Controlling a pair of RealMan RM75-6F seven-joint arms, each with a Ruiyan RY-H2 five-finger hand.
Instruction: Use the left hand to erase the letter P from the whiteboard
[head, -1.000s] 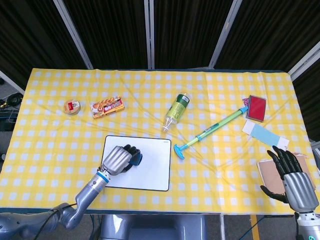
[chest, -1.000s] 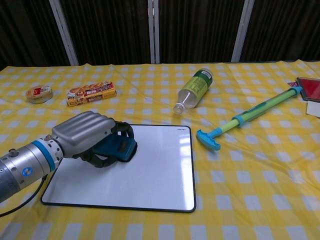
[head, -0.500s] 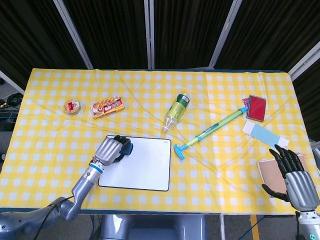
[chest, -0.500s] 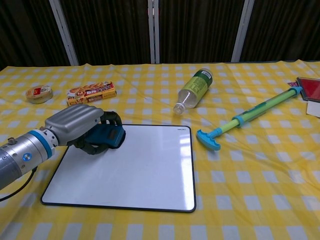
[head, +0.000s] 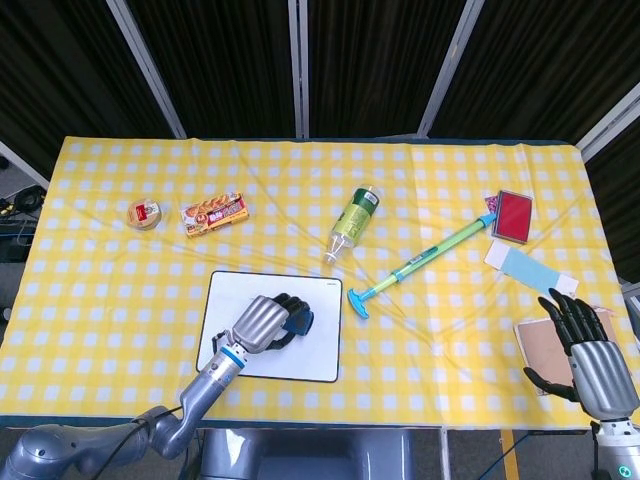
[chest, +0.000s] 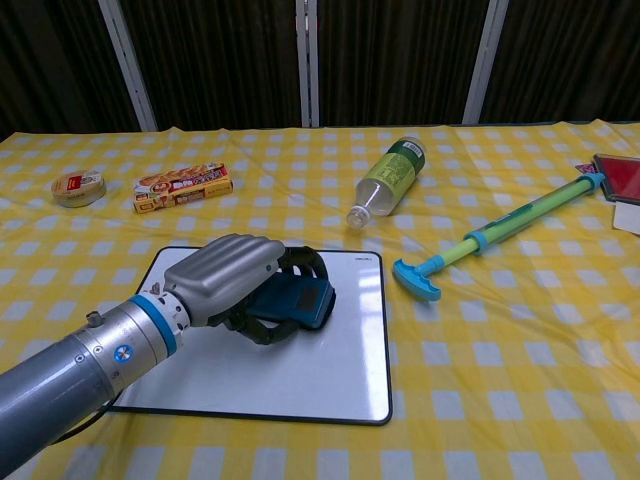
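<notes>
Writing on the whiteboard (chest: 330, 370) I can't find, its visible surface reads blank white, and the print on the orange snack box (head: 214, 213), the small round tin (head: 143, 214) and the green-labelled bottle (head: 355, 222) is too small for me to read. My left hand (chest: 232, 280) sits on the board's middle, fingers curled over and gripping the blue eraser (chest: 295, 301), which presses flat on the board under the fingertips, toward its right half. My right hand (head: 585, 353) hovers near the table's right edge, fingers spread, holding nothing.
</notes>
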